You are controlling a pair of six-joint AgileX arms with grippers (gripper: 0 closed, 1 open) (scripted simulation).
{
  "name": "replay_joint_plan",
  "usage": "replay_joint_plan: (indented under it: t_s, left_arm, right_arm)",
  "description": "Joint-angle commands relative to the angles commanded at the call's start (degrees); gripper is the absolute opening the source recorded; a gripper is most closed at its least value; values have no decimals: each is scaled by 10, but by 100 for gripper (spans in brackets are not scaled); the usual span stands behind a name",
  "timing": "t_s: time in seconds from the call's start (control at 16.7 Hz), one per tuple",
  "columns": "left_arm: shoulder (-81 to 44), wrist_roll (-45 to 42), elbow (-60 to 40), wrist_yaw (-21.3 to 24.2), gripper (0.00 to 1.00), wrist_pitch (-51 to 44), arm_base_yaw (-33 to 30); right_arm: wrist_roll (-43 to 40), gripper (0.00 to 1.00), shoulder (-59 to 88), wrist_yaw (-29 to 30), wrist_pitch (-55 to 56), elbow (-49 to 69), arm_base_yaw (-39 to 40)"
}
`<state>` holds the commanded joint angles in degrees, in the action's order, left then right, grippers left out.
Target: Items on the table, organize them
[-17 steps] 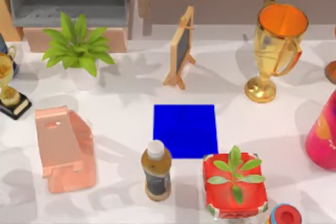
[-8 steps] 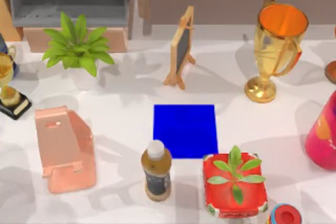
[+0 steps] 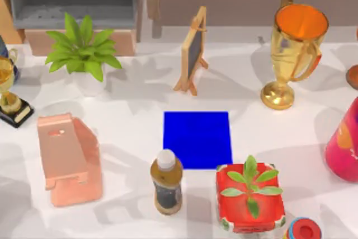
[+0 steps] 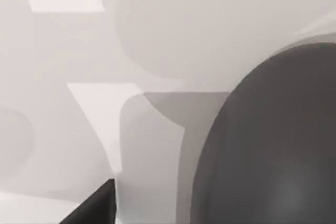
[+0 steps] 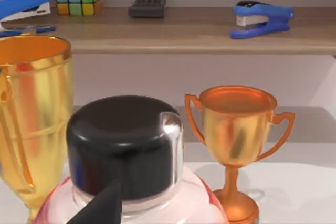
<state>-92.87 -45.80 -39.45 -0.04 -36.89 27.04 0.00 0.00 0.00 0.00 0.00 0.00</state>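
The dark grey computer mouse [image 4: 273, 140] lies on the white tabletop [image 4: 157, 40], very close under the left wrist camera. A dark tip of the left tool [image 4: 94, 205] shows near it — I cannot tell if that tool is spread or pressed together.

From above, a blue mat [image 3: 197, 139] sits in the middle, with a brown bottle [image 3: 166, 182] just beside its near left corner.

The right tool [image 5: 102, 203] hangs by a black bottle cap [image 5: 124, 142] — again I cannot tell.

Dark grey mouse [image 4: 273, 145] edge-cropped
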Motion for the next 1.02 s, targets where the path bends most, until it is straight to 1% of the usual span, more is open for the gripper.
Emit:
replay_joint_plan:
  t_s: [0.24, 1.02]
  left_arm:
    - [-1, 0, 1, 0, 100, 2, 0]
    - [-1, 0, 1, 0, 2, 2, 0]
  right_arm:
    - [0, 100, 0, 0, 0, 0, 0]
    - [0, 100, 0, 0, 0, 0, 0]
